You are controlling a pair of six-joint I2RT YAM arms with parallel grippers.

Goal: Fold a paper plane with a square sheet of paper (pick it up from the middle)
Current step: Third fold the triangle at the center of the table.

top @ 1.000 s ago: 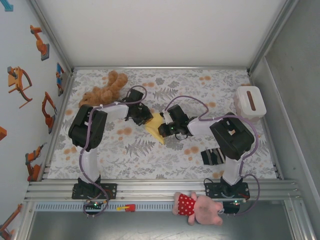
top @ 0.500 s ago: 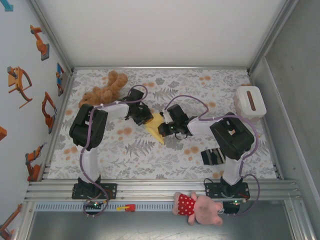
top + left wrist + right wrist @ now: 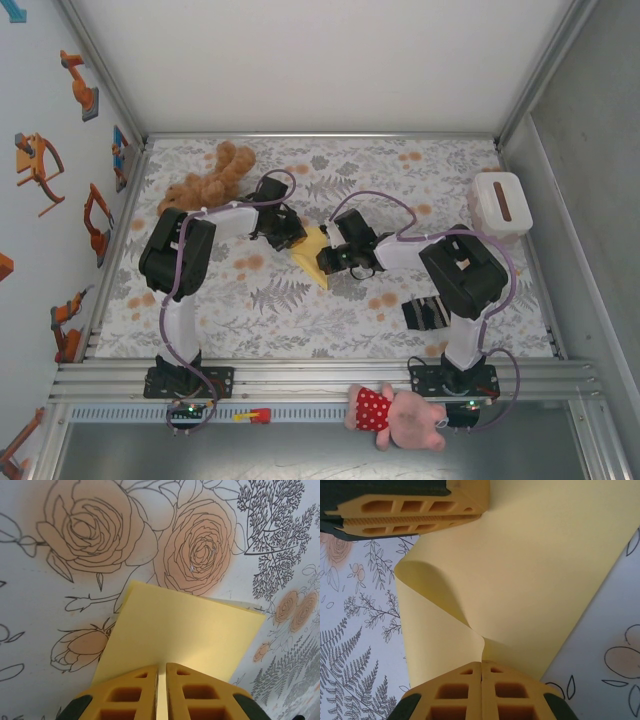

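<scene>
At mid bench, right gripper clamps an edge of the paper and left gripper is slightly open over it, the sheet buckled between them; uneven pulling could tear or mis-crease it.

The table is surfaced in white, printed with grey fern and leaf outlines and soft orange roses. The square sheet of paper is seen in plain pale yellow. A brown teddy is shown at upper left, a white box with a brown slot at right, and a pink plush in a red, white-dotted dress at the bottom.
</scene>
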